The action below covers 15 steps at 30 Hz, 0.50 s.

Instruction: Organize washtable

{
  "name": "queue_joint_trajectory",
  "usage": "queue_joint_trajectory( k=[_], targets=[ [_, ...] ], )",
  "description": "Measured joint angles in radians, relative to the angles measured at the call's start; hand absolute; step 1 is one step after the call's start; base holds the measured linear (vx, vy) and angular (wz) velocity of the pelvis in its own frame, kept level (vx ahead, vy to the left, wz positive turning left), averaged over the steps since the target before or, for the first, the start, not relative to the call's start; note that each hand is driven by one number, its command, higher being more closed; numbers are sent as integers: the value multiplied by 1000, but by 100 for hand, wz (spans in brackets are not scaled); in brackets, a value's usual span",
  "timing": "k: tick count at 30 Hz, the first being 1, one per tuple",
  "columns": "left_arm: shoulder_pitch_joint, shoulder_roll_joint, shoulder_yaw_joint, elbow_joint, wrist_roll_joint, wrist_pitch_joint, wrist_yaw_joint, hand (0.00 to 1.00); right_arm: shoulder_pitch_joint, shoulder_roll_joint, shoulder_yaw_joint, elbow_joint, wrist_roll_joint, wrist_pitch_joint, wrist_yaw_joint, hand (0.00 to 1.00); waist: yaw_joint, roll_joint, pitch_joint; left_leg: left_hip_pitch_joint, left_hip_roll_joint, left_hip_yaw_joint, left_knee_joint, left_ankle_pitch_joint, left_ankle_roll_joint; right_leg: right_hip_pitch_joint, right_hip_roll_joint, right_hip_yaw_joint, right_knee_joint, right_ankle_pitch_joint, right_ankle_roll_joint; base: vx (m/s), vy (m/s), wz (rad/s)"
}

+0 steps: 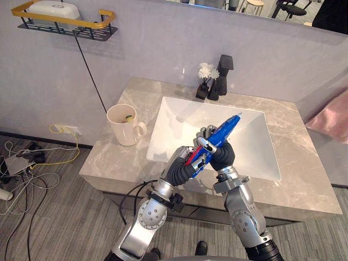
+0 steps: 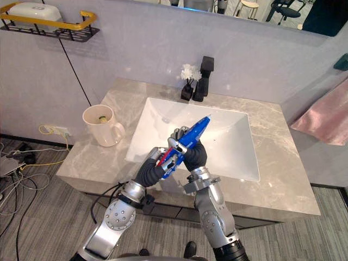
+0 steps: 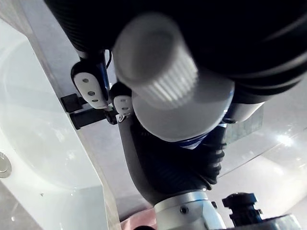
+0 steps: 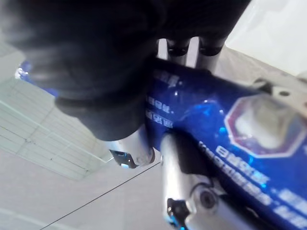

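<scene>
A blue toothpaste tube (image 1: 224,130) with a red band and a white ribbed cap (image 3: 158,62) is held tilted above the front rim of the white sink (image 1: 174,117). My right hand (image 1: 221,156) is curled round the tube's middle; the right wrist view shows its fingers (image 4: 180,163) wrapped on the blue tube (image 4: 220,129). My left hand (image 1: 182,169) comes from below and grips the tube's lower, capped end. A cream mug (image 1: 124,126) with a small yellow-green item inside stands on the marble counter (image 1: 117,163), left of the sink.
A black faucet (image 1: 221,77) and a black vase of white flowers (image 1: 205,79) stand behind the sink. A wall shelf (image 1: 65,22) with a white dish hangs at the upper left. A pink towel (image 1: 329,120) hangs at the right. Cables and a power strip (image 1: 22,163) lie on the floor at the left.
</scene>
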Motion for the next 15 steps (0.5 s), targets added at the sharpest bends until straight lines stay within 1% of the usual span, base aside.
queue_joint_trajectory(
  k=[11,15],
  targets=[
    [5,1,15,4,-10,-7,-10,0,-18,2,-1,0,-31,1,1,100,1,0,-1,4,1,1,-4,2,-1,1,1,2,0,0,0,0,0,0],
    [49,0,90,-57,-13,-8,13,0,-43,21,-48,0,-41,1,-4,100,3,0,-1,5,1,0,-4,2,-1,2,1,2,0,0,0,0,0,0]
  ],
)
